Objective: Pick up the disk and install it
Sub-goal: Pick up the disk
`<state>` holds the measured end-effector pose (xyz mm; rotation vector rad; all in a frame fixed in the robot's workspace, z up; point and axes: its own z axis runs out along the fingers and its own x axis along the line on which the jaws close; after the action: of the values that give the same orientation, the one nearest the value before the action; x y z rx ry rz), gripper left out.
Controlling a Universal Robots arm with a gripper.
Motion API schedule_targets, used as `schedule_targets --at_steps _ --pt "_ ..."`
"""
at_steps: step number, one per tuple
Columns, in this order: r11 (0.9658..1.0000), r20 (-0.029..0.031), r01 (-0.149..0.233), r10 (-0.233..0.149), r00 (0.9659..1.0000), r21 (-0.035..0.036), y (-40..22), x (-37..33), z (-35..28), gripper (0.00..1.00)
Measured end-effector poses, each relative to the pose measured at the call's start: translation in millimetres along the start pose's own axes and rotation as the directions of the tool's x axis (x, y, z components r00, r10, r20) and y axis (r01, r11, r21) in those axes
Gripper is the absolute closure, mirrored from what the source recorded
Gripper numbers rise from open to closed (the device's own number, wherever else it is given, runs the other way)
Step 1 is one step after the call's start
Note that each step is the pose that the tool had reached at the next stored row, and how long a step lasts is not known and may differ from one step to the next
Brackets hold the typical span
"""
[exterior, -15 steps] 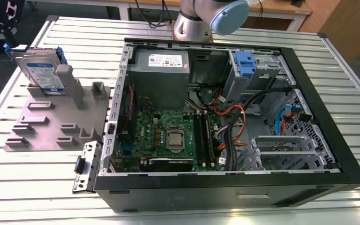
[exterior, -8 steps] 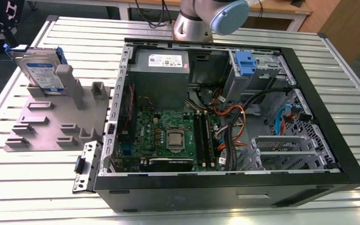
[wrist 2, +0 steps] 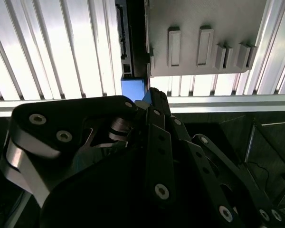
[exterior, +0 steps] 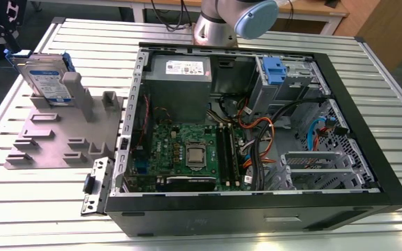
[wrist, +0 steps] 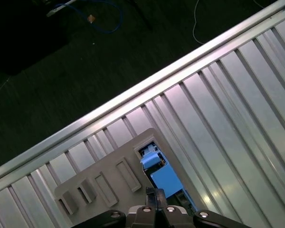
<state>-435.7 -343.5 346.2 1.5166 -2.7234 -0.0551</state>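
- Disk point(exterior: 47, 78) stands on edge in a slot at the holder's point(exterior: 54, 141) far corner, near the table's point(exterior: 40, 219) edge on the exterior view's left.
- Gripper point(wrist: 152, 194) hangs just above it; it is closed.
- Probably stiff, heavyish, smooth, shock-sensitive; pinch its flat faces near the top.
- One disk, one holder, one PC case point(exterior: 257, 214).
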Motion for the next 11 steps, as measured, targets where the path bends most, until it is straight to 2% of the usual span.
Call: schedule_targets --at_steps 11 --pt "0.9994 -0.0015 0.036 -0.036 0.9994 0.0002 0.0 0.0 0.0 0.89"
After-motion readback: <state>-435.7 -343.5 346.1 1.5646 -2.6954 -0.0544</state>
